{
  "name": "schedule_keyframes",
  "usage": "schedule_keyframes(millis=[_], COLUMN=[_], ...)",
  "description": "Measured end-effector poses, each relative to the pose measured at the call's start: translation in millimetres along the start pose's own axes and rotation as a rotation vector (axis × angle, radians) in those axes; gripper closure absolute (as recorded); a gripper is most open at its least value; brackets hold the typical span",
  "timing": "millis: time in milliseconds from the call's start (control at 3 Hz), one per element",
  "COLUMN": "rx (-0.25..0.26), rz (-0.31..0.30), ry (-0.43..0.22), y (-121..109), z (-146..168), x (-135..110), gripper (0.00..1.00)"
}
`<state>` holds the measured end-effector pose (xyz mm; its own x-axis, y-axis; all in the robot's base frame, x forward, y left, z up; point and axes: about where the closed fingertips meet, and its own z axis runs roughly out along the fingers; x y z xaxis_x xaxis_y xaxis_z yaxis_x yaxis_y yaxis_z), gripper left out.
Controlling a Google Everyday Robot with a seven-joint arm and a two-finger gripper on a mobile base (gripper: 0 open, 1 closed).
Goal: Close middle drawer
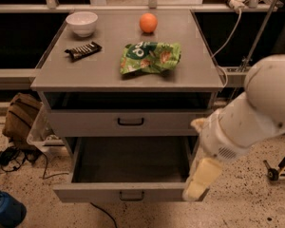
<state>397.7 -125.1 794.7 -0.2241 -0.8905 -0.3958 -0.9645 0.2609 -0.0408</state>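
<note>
The middle drawer point(85, 192) is pulled far out of the grey cabinet. Its dark grey inside shows, and its low flat front has a small dark handle point(131, 195). Above it the taller top drawer point(85, 122) sits nearly flush, with a dark gap under the cabinet top. The lowest drawer is hidden below. My gripper point(199, 179), cream coloured on the end of the white arm point(256, 113), hangs at the right front corner of the open drawer, overlapping the right end of its front.
On the cabinet top point(85, 75) lie a white bowl point(82, 23), an orange point(148, 23), a dark snack bar point(83, 50) and a green chip bag point(150, 57). A brown bag point(20, 118) and cables lie on the floor at left. A blue object point(4, 212) is at bottom left. A wheeled stand point(275, 167) is at right.
</note>
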Motion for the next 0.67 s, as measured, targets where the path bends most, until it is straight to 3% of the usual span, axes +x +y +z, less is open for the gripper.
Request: schedule_keyframes(millis=[333, 667], rx=[-0.109, -0.109], rz=[0.009, 0.009], ry=[-0.111, -0.111], y=[38.2, 38.2], z=[68.9, 68.9], x=[-10.8, -10.8], gripper=[0.00, 0.00])
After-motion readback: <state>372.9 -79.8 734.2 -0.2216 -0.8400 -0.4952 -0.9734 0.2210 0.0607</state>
